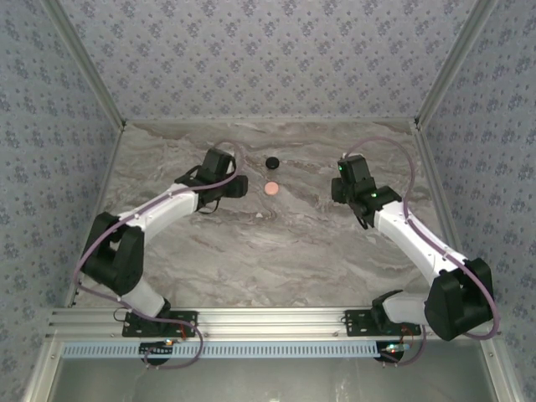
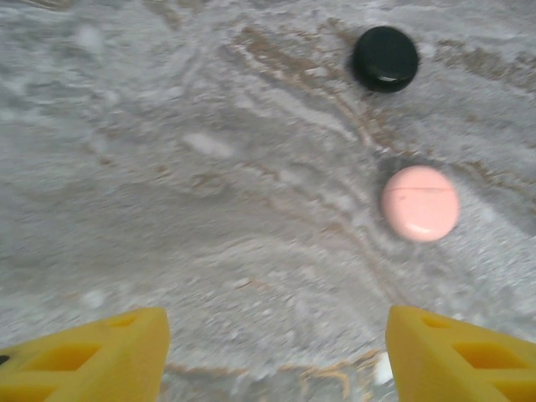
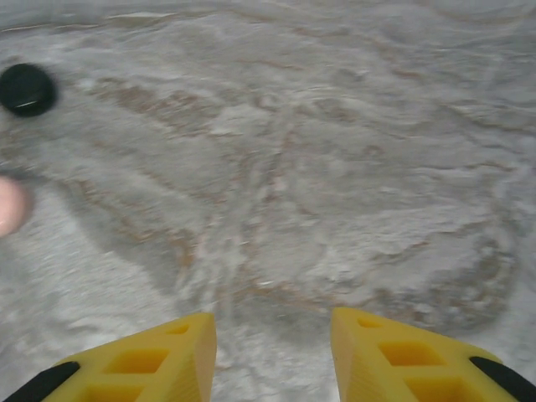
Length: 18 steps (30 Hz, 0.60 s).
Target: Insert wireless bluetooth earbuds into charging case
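Left gripper (image 2: 276, 339): apart, empty. Right gripper (image 3: 272, 335): apart, empty. Between them, near far edge of desk (image 1: 251, 251), mid-width: pink case (image 2: 420, 203), shut; black puck (image 2: 384, 58) just beyond. Likely step: drawing back from case. Next: arms move back and apart, case left shut.

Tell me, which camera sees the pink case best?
The left wrist camera. There the pink case is big, whole and close, with its seam line showing. From the top camera it is just a tiny pink dot. The right wrist camera catches a blurry slice of it at the left edge.
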{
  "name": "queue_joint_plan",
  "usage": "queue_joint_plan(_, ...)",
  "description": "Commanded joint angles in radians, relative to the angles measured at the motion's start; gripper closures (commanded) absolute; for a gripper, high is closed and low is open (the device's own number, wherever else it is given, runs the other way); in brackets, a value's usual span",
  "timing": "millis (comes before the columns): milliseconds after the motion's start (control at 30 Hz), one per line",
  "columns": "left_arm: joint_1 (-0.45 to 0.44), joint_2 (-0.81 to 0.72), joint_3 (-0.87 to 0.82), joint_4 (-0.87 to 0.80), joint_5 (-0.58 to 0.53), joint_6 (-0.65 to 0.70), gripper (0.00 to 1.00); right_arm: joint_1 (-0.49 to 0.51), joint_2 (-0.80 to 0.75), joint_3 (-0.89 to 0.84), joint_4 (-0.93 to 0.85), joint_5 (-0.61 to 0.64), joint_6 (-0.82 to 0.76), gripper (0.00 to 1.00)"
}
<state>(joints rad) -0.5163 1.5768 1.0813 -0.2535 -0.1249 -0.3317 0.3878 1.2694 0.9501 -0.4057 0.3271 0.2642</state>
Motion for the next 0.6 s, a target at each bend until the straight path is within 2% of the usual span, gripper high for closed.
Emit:
queue_joint_plan(0,0.014,-0.095,-0.039,-0.063,-0.151,0.09,0.32,-0.019,-0.03,-0.041,0.071,0.192,-0.026,0.56)
queue_joint_plan(233,0.057,-0.251,-0.19,0.017,-0.312,0.193,0.28,-0.064,-0.052,-0.143,0.241,0.329,-0.095,0.54)
queue_joint_plan(500,0.187,-0.369,-0.384,0.216,-0.379,0.285,0.27,-0.159,-0.061,-0.263,0.446,0.276,-0.173,0.49)
queue_joint_plan(567,0.231,-0.392,-0.445,0.292,-0.371,0.292,0.23,-0.19,-0.062,-0.281,0.467,0.252,-0.17,0.47)
